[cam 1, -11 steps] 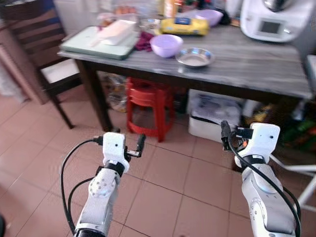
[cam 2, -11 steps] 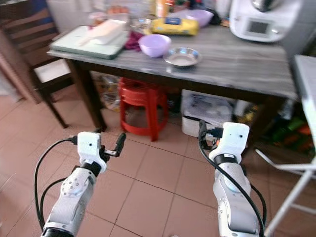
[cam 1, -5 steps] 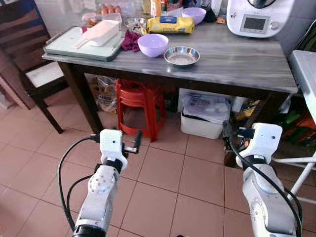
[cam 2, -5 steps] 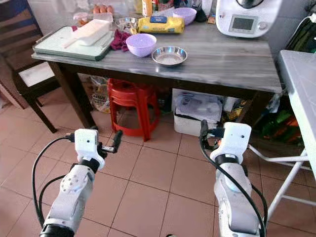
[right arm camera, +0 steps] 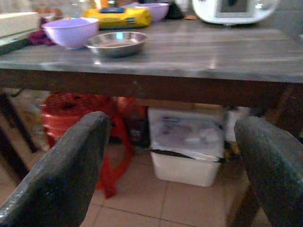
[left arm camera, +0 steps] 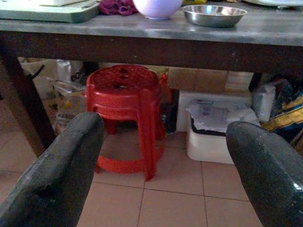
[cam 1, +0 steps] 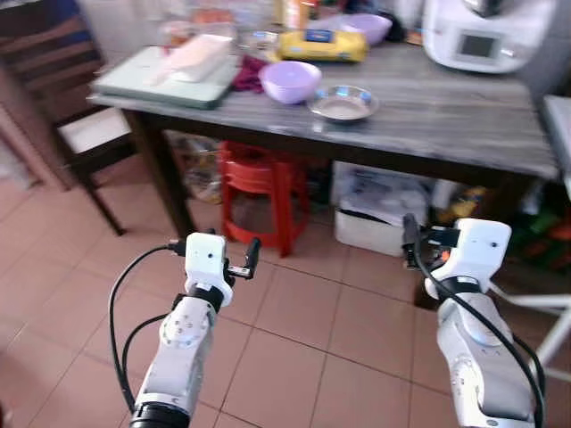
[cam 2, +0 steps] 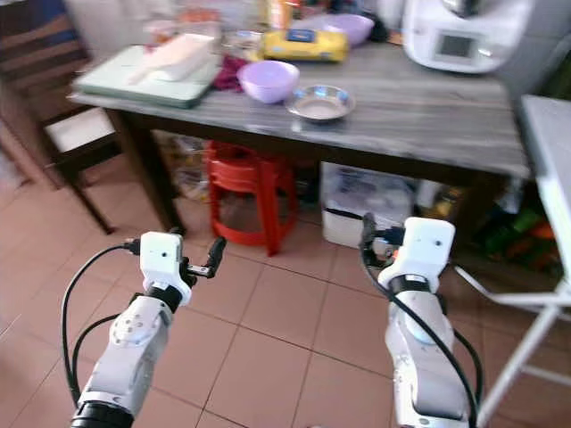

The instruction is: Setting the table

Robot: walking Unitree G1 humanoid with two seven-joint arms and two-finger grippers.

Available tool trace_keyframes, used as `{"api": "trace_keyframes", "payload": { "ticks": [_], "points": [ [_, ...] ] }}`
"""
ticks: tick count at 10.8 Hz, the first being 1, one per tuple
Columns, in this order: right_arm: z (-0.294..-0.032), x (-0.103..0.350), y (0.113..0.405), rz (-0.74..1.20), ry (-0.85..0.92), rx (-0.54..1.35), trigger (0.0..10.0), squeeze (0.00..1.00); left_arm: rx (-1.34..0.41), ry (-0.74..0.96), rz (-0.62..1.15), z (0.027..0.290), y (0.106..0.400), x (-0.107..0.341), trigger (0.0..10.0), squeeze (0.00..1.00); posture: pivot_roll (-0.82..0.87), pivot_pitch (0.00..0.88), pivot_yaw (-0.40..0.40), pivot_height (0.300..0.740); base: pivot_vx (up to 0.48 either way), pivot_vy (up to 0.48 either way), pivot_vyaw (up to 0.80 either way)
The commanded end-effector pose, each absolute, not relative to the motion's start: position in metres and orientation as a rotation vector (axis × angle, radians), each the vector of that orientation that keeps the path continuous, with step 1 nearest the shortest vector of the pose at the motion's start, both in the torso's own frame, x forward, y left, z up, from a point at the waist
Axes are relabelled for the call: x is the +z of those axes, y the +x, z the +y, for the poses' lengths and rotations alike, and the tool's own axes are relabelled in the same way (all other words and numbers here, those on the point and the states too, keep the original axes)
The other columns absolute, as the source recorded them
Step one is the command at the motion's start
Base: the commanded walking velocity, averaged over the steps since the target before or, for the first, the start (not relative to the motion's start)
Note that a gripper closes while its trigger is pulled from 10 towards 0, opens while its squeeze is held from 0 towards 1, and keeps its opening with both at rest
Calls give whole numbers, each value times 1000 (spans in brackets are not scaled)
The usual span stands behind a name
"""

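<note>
While still short of the worktop, risks clipping its front edge or the red stool underneath — blur makes range hard to judge. Left tool and right tool both spread wide, empty, low over floor tiles. Lilac bowl and steel dish near the front edge — well apart from both tools, above and ahead.

The grey wood-grain table carries a pale green tray at its left end, a lilac plastic bowl and a shallow steel dish near the front edge, and a white kitchen machine at the back right corner.
</note>
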State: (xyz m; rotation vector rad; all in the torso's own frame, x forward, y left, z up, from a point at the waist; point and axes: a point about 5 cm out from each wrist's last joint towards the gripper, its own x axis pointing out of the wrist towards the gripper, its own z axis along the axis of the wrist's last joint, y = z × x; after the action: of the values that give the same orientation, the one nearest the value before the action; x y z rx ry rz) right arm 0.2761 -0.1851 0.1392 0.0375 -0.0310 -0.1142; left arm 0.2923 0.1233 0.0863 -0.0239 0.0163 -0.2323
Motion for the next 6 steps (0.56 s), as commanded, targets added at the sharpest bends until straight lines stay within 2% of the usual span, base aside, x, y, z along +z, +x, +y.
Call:
{"api": "trace_keyframes", "payload": {
  "ticks": [1, 6],
  "points": [
    [-188, 137, 275, -16, 39, -127, 10000, 0, -246, -22, 14, 123, 293, 87, 10000, 0, -161, 70, 70, 740, 0, -274, -575],
    [-191, 136, 274, -14, 30, -133, 10000, 0, -266, -29, 23, 121, 293, 85, 10000, 0, -161, 63, 73, 740, 0, -271, -566]
  ]
}}
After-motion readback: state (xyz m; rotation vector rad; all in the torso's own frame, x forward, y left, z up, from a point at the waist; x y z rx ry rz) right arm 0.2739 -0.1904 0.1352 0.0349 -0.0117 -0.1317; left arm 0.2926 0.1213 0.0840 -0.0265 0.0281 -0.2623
